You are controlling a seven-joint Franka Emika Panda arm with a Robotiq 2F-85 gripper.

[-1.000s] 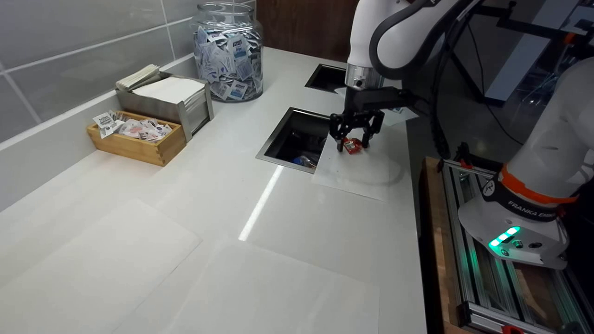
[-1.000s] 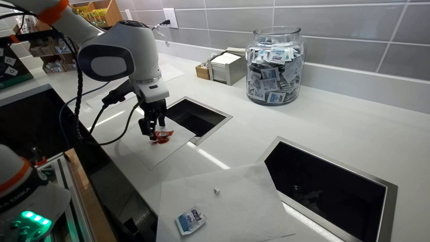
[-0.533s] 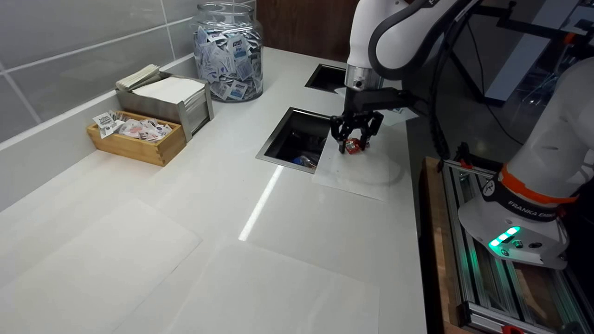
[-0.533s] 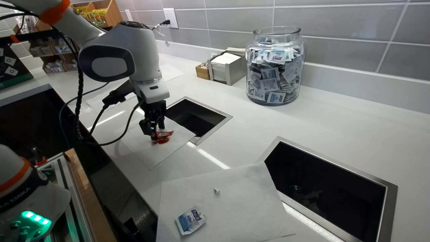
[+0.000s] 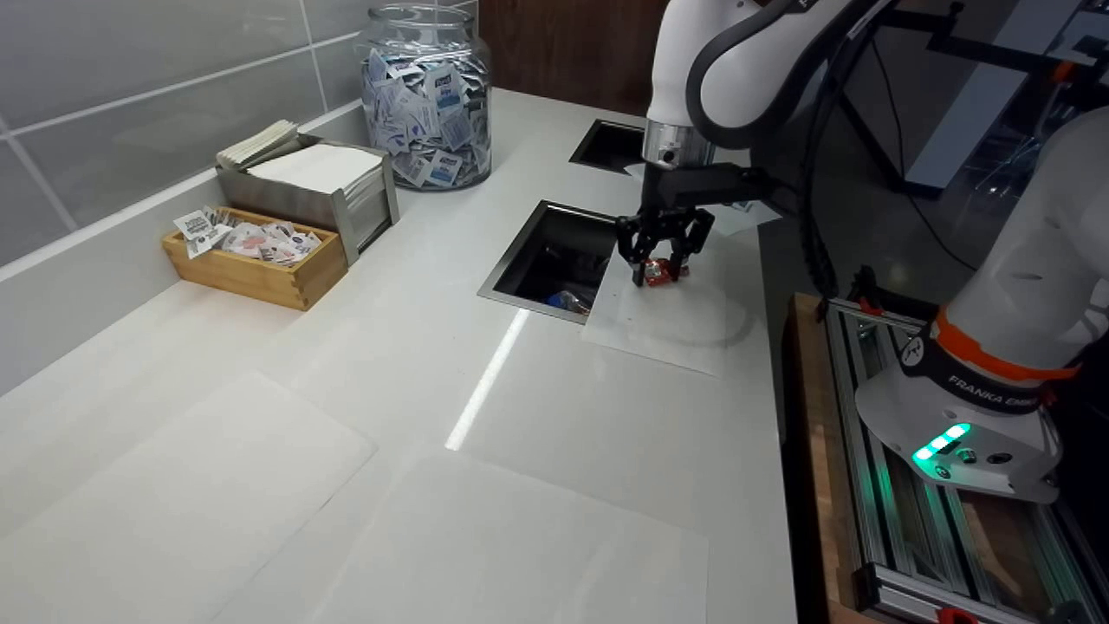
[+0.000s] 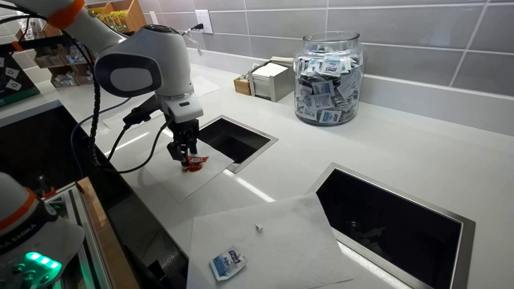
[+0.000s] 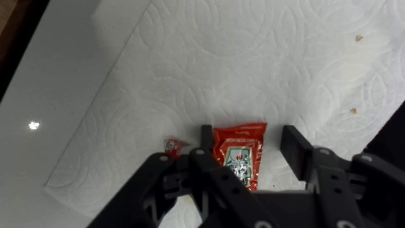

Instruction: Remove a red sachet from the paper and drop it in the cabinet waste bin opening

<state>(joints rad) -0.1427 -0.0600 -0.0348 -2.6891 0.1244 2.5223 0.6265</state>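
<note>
Red sachet lies on the white paper, and in the wrist view we see it between the two fingers of the gripper. We find the gripper unclenched: its fingers stand apart, one right beside the sachet's edge, the other with a strip of paper showing between it and the sachet. Whether the nearer finger touches it, we cannot tell. On that finger's outer side we see a smaller red scrap; we cannot tell whether it belongs to the same sachet. Two brown crumbs dot the paper.

In both exterior views we see the gripper low over the paper, just beside the bin opening, with the paper's edge reaching its rim. A blue thing shows inside it, too dim for us to name. Farther along the counter we have a glass jar full of packets, a napkin holder and a wooden box. In an exterior view we also see a blue-and-white packet and a pale bit lying on another sheet, beside a second opening.
</note>
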